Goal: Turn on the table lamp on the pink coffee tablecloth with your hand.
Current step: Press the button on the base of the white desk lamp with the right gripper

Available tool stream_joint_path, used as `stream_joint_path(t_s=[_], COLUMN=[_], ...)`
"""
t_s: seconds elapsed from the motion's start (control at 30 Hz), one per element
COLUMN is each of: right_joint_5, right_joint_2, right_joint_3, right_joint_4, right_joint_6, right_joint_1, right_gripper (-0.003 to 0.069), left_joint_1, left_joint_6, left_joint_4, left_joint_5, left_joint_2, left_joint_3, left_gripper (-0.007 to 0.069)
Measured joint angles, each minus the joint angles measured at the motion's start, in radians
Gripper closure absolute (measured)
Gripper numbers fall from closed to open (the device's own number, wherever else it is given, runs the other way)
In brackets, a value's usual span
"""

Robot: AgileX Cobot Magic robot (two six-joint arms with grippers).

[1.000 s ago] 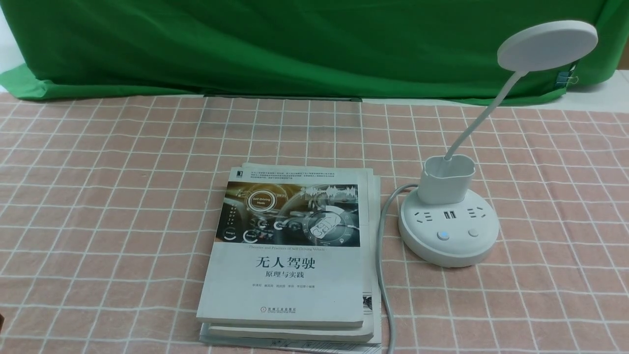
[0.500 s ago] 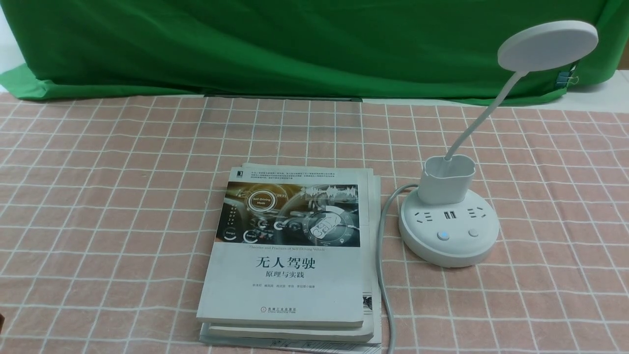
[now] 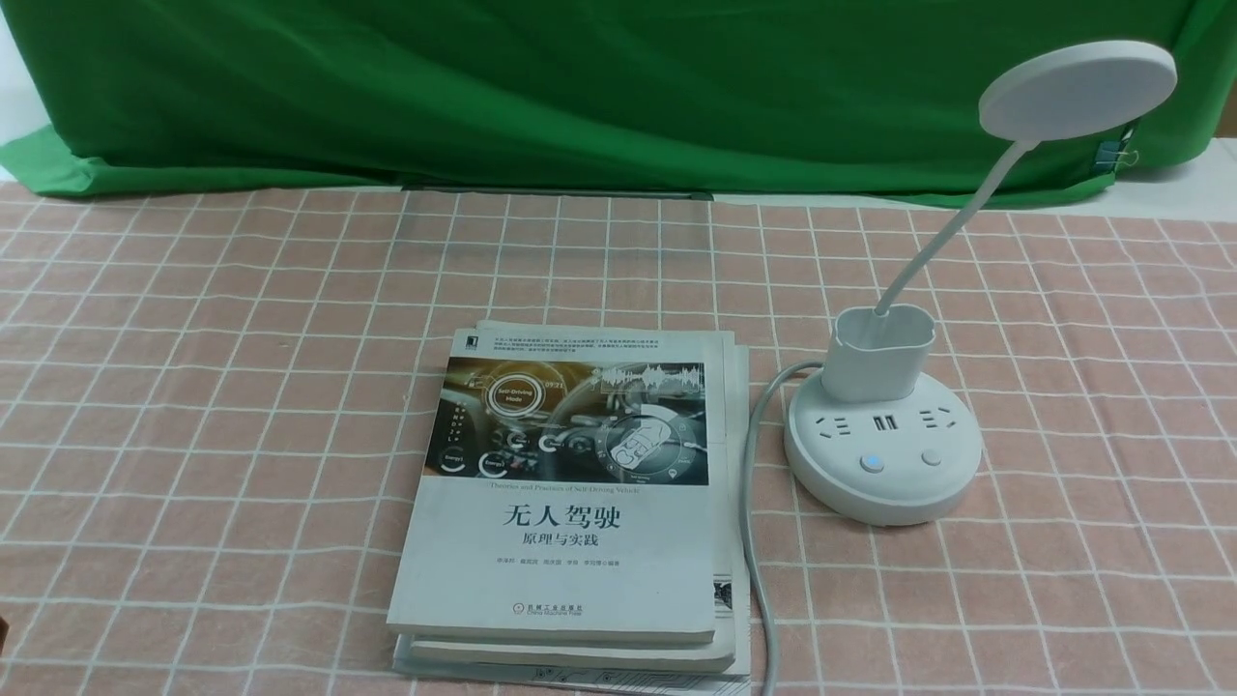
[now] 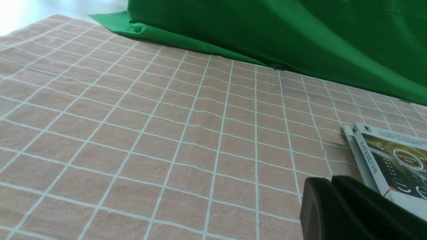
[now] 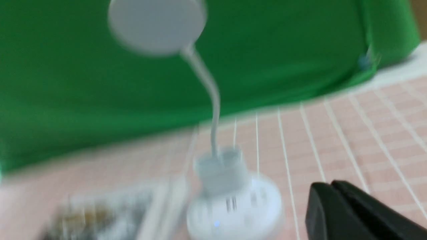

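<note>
While its disc head tilts unlit above a bendable neck, a white table lamp (image 3: pixel 881 464) stands upright on the pink coffee tablecloth (image 3: pixel 1092 580), toward the right edge of the table and a little nearer the far edge than the near one. A stack of books (image 3: pixel 570 561) lies to its left near the front edge, a gray cable (image 3: pixel 752 503) running between the two. The robot's right hand (image 5: pixel 330 184), its dark fingertips together and holding nothing, shows in its own wrist view, apart from the lamp; the left hand (image 4: pixel 327 178) also has its fingertips together, empty, well away from the base. The broad round base looks the heavier, steadier part, its hard plastic probably smooth, while the neck appears flexible and the thin disc the most easily knocked. No grip should be needed (the job calls for a fingertip, not a grasp): a straight downward press on one of two small buttons, likely the unlit one (image 3: pixel 931 457), would suit, as a slanting push could slide the base.
</note>
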State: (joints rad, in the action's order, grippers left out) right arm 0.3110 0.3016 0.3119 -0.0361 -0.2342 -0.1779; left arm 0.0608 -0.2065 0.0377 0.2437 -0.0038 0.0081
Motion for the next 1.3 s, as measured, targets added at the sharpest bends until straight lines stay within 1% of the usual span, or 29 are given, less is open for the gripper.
stream_joint_path(t_s=[0.1,0.13,0.2,0.23,0.27,0.3,0.47,0.57,0.77,0.97,1.1,1.3], right_joint_5=[0.257,0.311,0.401,0.415,0.444,0.453,0.462,0.459,0.358,0.339,0.336,0.331], right_joint_2=[0.259,0.324,0.466,0.495,0.605,0.657,0.937,1.040,1.215,1.340,1.438,1.484], right_joint_3=[0.211,0.266,0.347,0.355,0.401,0.429,0.542,0.597,0.669,0.711,0.780,0.837], right_joint_4=[0.001,0.001,0.001,0.001,0.001,0.001,0.001,-0.011,-0.054,-0.095,-0.116,-0.123], right_joint_6=[0.107,0.137,0.183,0.187,0.216,0.234,0.334,0.365,0.408,0.438,0.458,0.462], right_joint_1=[-0.063,-0.075,-0.100,-0.102,-0.113,-0.116,-0.117,-0.117,-0.116,-0.102,-0.093,-0.085], right_gripper=[0.0626,0.0626,0.0625,0.0624,0.0624,0.0624,0.0632,0.0631,0.0631,0.0631,0.0631,0.0631], left_joint_1=[0.000,0.000,0.000,0.000,0.000,0.000,0.000,0.000,0.000,0.000,0.000,0.000], left_joint_6=[0.000,0.000,0.000,0.000,0.000,0.000,0.000,0.000,-0.002,-0.001,-0.001,-0.001], left_joint_4=[0.000,0.000,0.000,0.000,0.000,0.000,0.000,0.000,0.000,0.000,0.000,0.000], left_joint_5=[0.000,0.000,0.000,0.000,0.000,0.000,0.000,0.000,0.000,0.000,0.000,0.000], left_joint_2=[0.000,0.000,0.000,0.000,0.000,0.000,0.000,0.000,0.000,0.000,0.000,0.000], left_joint_3=[0.000,0.000,0.000,0.000,0.000,0.000,0.000,0.000,0.000,0.000,0.000,0.000], left_gripper=[0.0606,0.0606,0.0606,0.0606,0.0606,0.0606,0.0606,0.0606,0.0606,0.0606,0.0606,0.0606])
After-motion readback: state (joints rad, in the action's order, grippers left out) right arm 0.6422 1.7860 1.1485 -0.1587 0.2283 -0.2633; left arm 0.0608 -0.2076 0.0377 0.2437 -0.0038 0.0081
